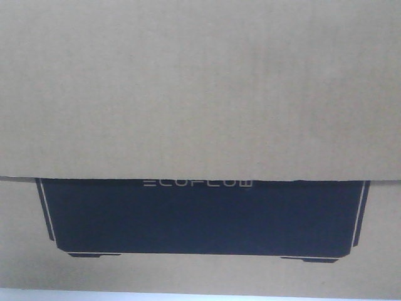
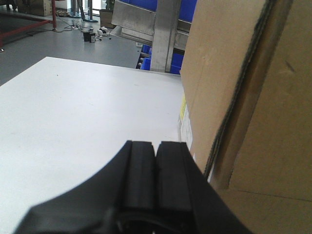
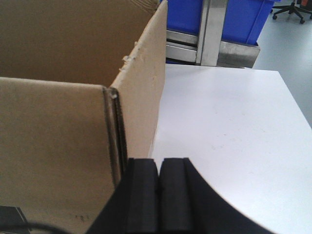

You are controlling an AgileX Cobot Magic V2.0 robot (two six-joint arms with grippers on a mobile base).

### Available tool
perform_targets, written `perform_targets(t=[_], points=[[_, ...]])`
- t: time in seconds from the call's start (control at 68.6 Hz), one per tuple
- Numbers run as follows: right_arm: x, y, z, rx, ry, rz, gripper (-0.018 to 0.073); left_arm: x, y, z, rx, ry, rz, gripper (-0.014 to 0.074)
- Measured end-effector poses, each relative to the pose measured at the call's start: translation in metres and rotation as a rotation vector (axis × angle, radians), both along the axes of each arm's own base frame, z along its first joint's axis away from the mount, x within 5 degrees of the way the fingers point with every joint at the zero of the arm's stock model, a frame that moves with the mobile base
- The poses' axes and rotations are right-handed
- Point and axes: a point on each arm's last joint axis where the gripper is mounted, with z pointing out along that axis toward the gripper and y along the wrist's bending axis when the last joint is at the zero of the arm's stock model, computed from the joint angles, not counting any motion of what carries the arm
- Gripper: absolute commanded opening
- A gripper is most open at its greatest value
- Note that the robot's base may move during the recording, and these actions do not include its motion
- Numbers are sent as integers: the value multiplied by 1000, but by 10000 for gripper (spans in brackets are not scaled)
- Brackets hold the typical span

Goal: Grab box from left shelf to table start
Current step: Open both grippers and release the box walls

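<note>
The brown cardboard box [image 1: 200, 88] fills the front view, its black panel with pale lettering low in the frame. It stands on the white table [image 2: 83, 122]. In the left wrist view the box [image 2: 253, 97] rises at the right, and my left gripper [image 2: 156, 145] is shut with nothing in it, close against the box's side. In the right wrist view the box [image 3: 63, 122] is at the left, and my right gripper [image 3: 159, 161] is shut and empty, hard by the box's corner. The left shelf [image 2: 146, 24] stands beyond the table's far edge.
Blue plastic bins [image 3: 234, 19] sit on the metal rack behind the table [image 3: 234, 122]. A metal upright [image 2: 165, 34] stands at the far edge. Grey floor with cables and red framing [image 2: 29, 24] lies to the far left; an office chair [image 3: 292, 7] shows far right.
</note>
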Motion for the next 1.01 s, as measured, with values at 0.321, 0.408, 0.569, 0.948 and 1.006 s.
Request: perform_targets(t=[0.321, 0.408, 0.569, 0.948, 1.006], points=[[24, -5, -48, -3, -119, -73, 58, 0, 0, 0, 0, 0, 0, -99], [30, -6, -69, -2, -134, -85, 58, 0, 0, 0, 0, 0, 0, -99], [33, -7, -86, -2, -144, -91, 58, 0, 0, 0, 0, 1, 0, -99], [33, -7, -85, -2, -159, -93, 58, 0, 0, 0, 0, 1, 0, -99], [33, -7, -85, -2, -159, -93, 58, 0, 0, 0, 0, 1, 0, -99]])
